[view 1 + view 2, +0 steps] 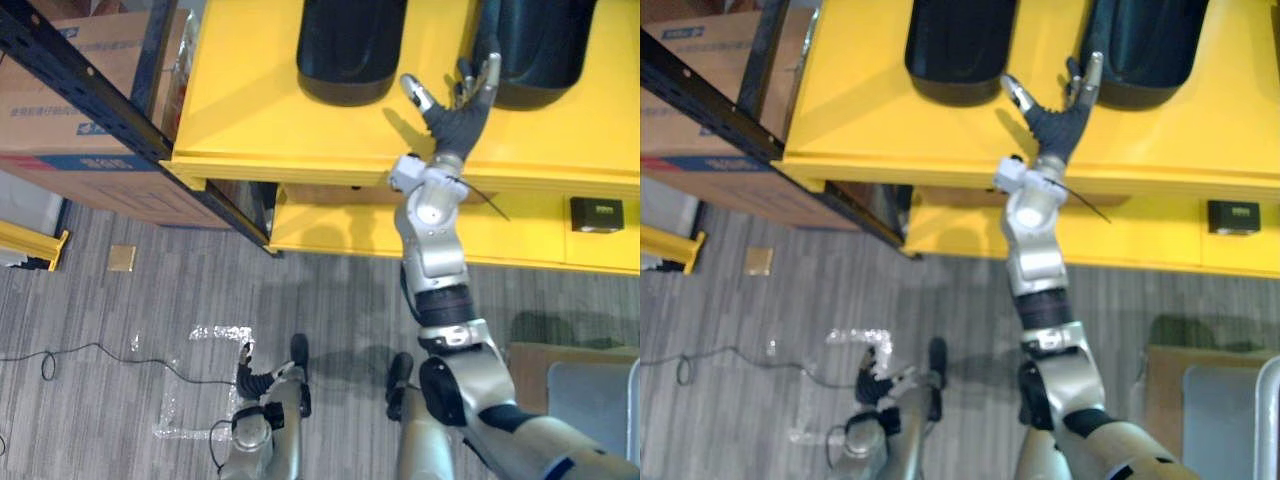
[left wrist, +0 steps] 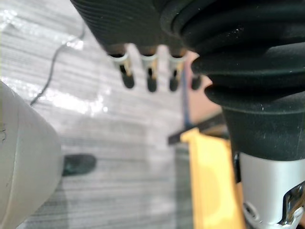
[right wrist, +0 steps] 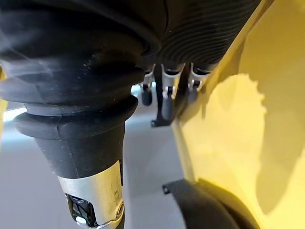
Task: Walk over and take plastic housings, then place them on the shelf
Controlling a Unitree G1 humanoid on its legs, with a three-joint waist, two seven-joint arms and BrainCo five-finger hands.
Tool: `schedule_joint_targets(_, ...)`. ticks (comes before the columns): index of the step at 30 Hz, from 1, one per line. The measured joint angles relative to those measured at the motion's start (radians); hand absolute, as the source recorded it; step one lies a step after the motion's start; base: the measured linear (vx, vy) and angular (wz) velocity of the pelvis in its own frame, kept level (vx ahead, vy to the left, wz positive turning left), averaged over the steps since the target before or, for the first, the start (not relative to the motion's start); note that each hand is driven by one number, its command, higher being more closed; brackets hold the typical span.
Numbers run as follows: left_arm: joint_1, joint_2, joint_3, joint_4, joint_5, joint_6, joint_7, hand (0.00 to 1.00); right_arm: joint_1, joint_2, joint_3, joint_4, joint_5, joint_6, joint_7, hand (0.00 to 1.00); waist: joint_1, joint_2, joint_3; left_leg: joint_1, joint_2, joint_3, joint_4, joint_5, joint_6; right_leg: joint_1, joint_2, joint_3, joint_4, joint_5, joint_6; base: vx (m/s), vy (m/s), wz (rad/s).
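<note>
Warehouse-type storage area, dark perforated steel rack beam point(image 1: 80, 85), cardboard boxes point(image 1: 60, 120) stacked behind it, yellow metal shelf point(image 1: 260, 120), yellow floor guard point(image 1: 30, 245), grey striped floor point(image 1: 150, 300).

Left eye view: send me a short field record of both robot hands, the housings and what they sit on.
Right robot hand: open, fingers straight, raised over the yellow platform, holding nothing
Position: between the two housings, fingertips close to the right black housing; contact cannot be told
Left black housing: on the platform, untouched
Left robot hand: hanging low, open, empty
Nearby: cardboard box in a dark rack at the left
</note>
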Motion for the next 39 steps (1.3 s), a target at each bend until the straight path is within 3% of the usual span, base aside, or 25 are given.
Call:
schedule_joint_targets(17,-0.003,0.0,-0.006,0.0,0.0,0.001,0.005,0.0,0.021,0.005,0.0,-0.001,-0.029,0.01,-0.015,0.0,-0.001,0.0,-0.001,0.002,0.001,0.0,0.007,-0.002,0.0,0.007,0.0,-0.002,0.0,0.0,0.0,0.0,0.0,0.0)
schedule_joint_targets(21,-0.003,0.0,-0.002,0.003,0.0,0.004,0.004,0.0,0.181,-0.002,0.15,-0.13,-0.055,0.01,0.012,0.0,-0.005,-0.01,-0.012,0.004,0.005,0.005,0.018,-0.017,0.001,0.01,0.002,0.002,-0.002,-0.002,0.0,0.03,-0.003,-0.05)
schedule_joint_targets(24,-0.002,0.001,0.01,0.025,0.002,0.017,0.002,0.0,0.393,-0.003,0.327,-0.283,-0.069,-0.004,0.074,0.0,-0.017,-0.023,-0.027,0.008,0.012,0.008,0.044,-0.04,-0.002,0.022,0.009,0.006,-0.003,-0.009,0.002,0.07,-0.014,-0.08)
schedule_joint_targets(28,0.01,0.006,0.045,0.076,0.01,0.03,-0.008,0.0,0.691,-0.011,0.436,-0.464,-0.096,-0.062,0.144,0.0,-0.041,-0.045,-0.059,0.062,0.014,0.02,0.046,-0.071,-0.005,0.079,0.012,0.012,-0.028,-0.027,0.008,0.09,0.005,-0.09)
schedule_joint_targets(32,0.028,0.028,0.045,0.121,0.013,0.028,-0.017,0.0,0.851,-0.073,0.336,-0.595,-0.151,-0.12,0.146,0.0,-0.07,-0.065,-0.096,0.111,0.013,0.033,0.034,-0.085,-0.006,0.127,0.019,0.028,-0.067,-0.023,0.017,0.11,0.016,-0.12)
schedule_joint_targets(36,0.039,0.044,0.052,0.19,0.021,0.028,-0.034,0.0,1.033,-0.097,0.009,-0.679,-0.217,-0.184,0.077,0.0,-0.114,-0.068,-0.144,0.181,0.007,0.047,0.006,-0.105,-0.003,0.219,0.035,0.038,-0.155,0.002,0.035,0.14,0.021,-0.12)
schedule_joint_targets(39,0.051,0.042,0.076,0.198,0.048,0.029,-0.044,0.0,1.13,-0.089,-0.131,-0.653,-0.272,-0.189,0.02,0.0,-0.125,-0.07,-0.163,0.225,0.007,0.065,-0.002,-0.118,0.0,0.26,0.039,0.058,-0.193,0.01,0.04,0.13,0.029,-0.25)
